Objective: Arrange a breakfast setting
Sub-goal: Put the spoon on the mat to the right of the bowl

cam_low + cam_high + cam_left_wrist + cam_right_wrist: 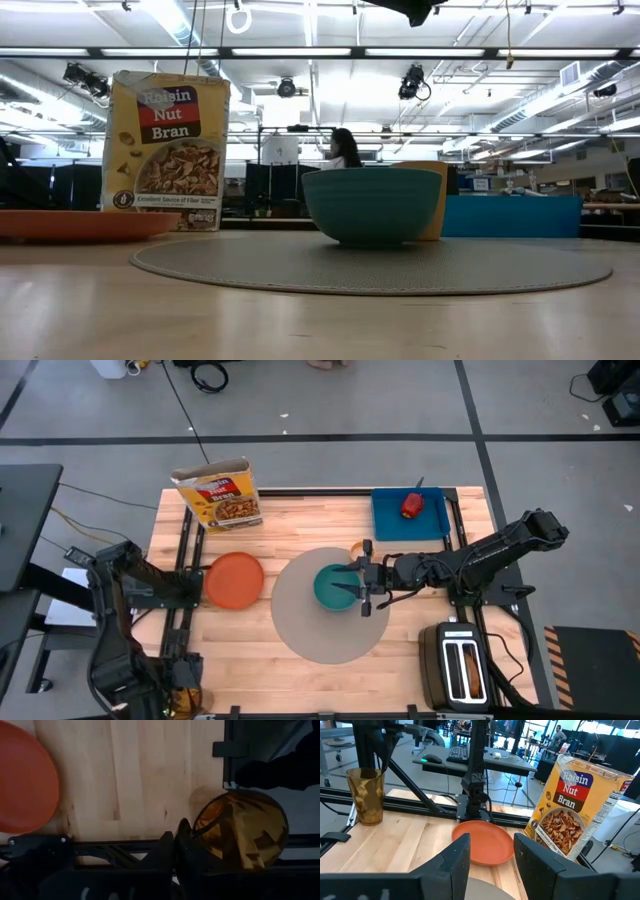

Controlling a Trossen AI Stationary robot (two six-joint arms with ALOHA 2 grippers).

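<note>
Jaws of the right gripper (362, 591) stand partly open over the right rim of the bowl (331, 586), holding nothing as far as the high view shows. That bowl sits on the mat (330, 622), near its centre. The plate (234, 580) lies on the bare tabletop (300, 520) just left of the mat, not on it. A red pepper (411, 506) rests on a blue board (385, 520) at the far right. A cereal box (220, 493) stands at the far left, and a toaster (462, 668) sits at the near right corner. The left gripper (180, 678) waits off the near left corner; its jaws are shut.

Low view: the bowl stands upright on the mat, with an orange cup (436, 200) partly hidden behind it. The bowl's inside is not visible from this height. The plate is seen edge-on at left, with nothing rising above its rim.

Left wrist view: an amber tumbler (242, 832) shows close ahead, apparently empty, with the plate's edge beyond.

Right wrist view: the two fingers (447, 862) are spread, with the plate, box and tumbler beyond them.

Judgement: the setting is at an early stage. Mat and bowl are placed; the plate, cup and pepper are still to be brought in. Spoon and bread are not seen.
</note>
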